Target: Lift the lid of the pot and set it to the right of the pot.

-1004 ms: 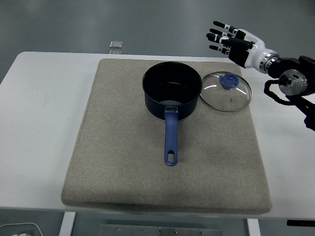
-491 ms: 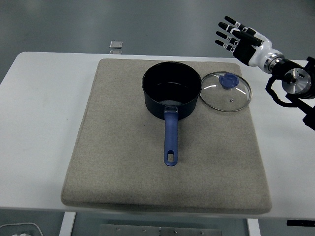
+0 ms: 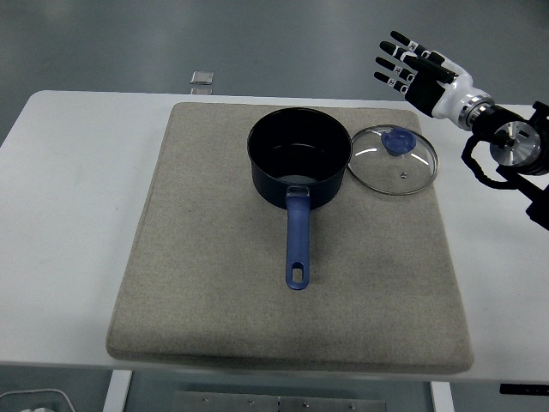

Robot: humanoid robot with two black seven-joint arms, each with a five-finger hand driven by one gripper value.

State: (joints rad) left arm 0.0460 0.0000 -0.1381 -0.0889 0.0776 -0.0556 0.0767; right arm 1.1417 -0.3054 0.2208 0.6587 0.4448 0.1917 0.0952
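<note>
- Dark blue pot [image 3: 297, 165] sits uncovered on a grey mat [image 3: 214, 283] on the white worktop [image 3: 69, 215]; its blue handle points toward the near edge
- Glass pot lid [image 3: 393, 160] lies flat on the mat just right of the pot, blue knob up
- Right hand [image 3: 418, 70] hovers above the worktop's far right corner; fingers [image 3: 393, 58] spread, holding nothing

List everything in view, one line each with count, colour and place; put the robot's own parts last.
pot: one, dark blue with a blue handle pointing at the near edge, open, on the mat's far middle.
lid: one, clear glass with a blue knob, flat on the mat just right of the pot.
mat: one, grey-beige, covering the table's middle.
table: one, white.
small clear object: one, on the floor beyond the table's far edge.
right hand: one, black and white, fingers spread, raised beyond the lid, holding nothing.
</note>
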